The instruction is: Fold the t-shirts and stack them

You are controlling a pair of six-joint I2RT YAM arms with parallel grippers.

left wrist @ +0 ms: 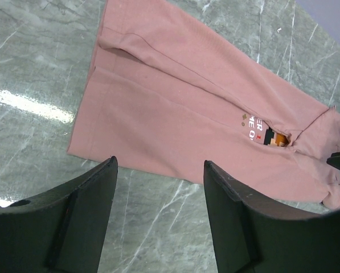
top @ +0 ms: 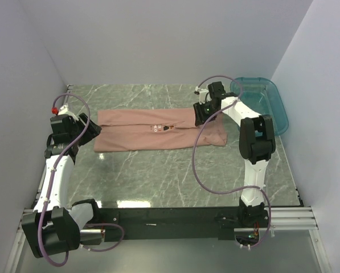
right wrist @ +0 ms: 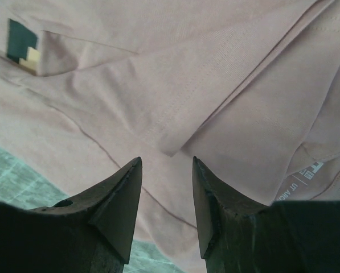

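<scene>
A dusty salmon-pink t-shirt [top: 152, 136] lies flat on the marble table, both long sides folded in so they meet along the middle. Its small print [left wrist: 269, 136] peeks out at the seam. My left gripper [top: 93, 128] hovers off the shirt's left end, over bare table. In the left wrist view it [left wrist: 159, 162] is open, the shirt's hem [left wrist: 175, 102] just beyond its tips. My right gripper [top: 203, 116] is over the shirt's right end. In the right wrist view it [right wrist: 167, 159] is open with nothing between its fingers, and a folded sleeve corner [right wrist: 170, 149] lies just past the tips.
A teal plastic bin [top: 281, 111] stands at the back right, close behind the right arm. White walls close in the table on the left, right and back. A black rail [top: 170, 216] with both arm bases runs along the near edge.
</scene>
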